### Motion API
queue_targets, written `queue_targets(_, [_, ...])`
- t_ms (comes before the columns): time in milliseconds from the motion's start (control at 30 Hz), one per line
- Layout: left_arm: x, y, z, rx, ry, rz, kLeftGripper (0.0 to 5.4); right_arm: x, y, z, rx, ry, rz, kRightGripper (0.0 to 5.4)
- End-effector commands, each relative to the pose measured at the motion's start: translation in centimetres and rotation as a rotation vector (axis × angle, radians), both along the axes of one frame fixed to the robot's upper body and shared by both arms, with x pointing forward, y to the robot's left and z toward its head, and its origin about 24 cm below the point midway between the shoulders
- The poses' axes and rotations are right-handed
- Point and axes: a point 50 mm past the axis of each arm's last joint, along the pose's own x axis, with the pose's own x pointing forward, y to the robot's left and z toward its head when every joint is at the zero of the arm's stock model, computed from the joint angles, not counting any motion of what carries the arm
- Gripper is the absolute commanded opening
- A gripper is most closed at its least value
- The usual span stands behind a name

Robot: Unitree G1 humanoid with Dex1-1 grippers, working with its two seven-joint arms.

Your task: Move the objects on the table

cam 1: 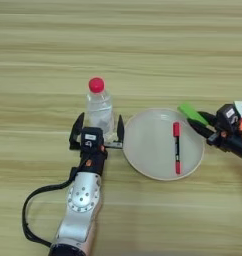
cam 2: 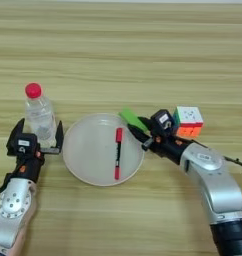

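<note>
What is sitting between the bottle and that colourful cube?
Between the bottle and the puzzle cube lies the round white plate with the red pen on it, plus the green block at the right gripper; right eye view.
</note>
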Motion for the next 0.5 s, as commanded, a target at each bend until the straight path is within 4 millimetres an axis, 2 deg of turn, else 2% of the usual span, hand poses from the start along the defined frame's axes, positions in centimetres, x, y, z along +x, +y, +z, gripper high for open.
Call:
queue_targets(33, [0.1,-0.7,0.1,-0.030,0.001,0.001,5.40,-0.5,1.7,-0.2,0.018,0.019,0.056,1.40])
queue_targets(500, [0.0,-0.7,0.1,-0.030,-0.001,0.000,5.40,-1.0,5.1,-1.7,0.017,0.065,0.151,1.40])
